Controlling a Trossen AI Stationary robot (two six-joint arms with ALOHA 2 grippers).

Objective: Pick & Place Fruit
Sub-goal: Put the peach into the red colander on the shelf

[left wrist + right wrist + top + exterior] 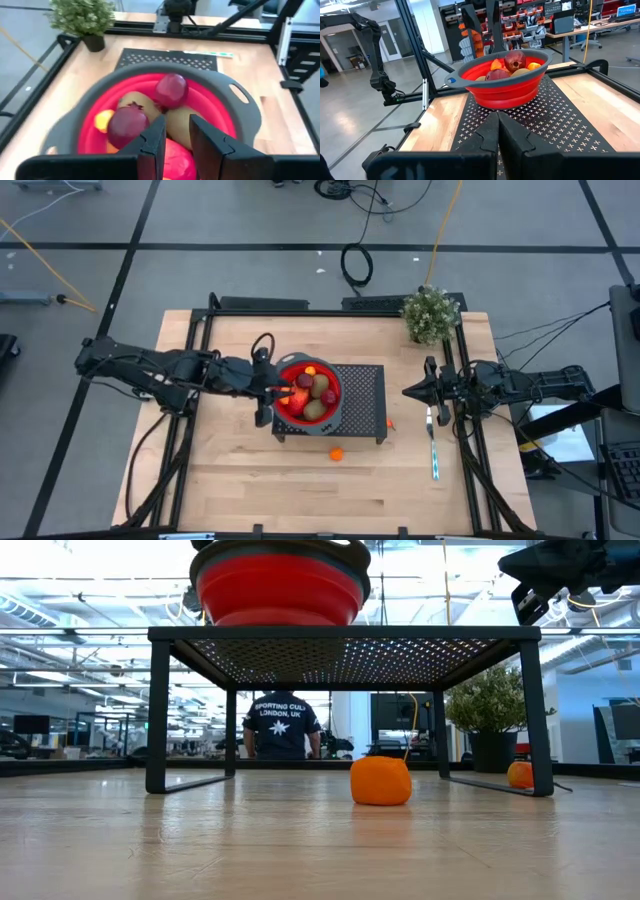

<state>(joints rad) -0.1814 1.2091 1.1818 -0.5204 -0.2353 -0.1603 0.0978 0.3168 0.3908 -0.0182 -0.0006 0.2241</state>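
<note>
Left gripper (174, 142) slightly parted above red bowl (283, 408), holding nothing. Right gripper (497, 131) pressed together, empty. Fruit (171, 90) heaped inside: dark red, brown, orange.

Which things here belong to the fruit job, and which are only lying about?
Belonging to the job:
- fruit in the red bowl, on the black rack
- orange ball loose on the table
- second small orange ball by the rack
- left hand above the bowl, slightly open

Only lying about:
- potted plant
- utensil
- right hand, shut, waiting
</note>
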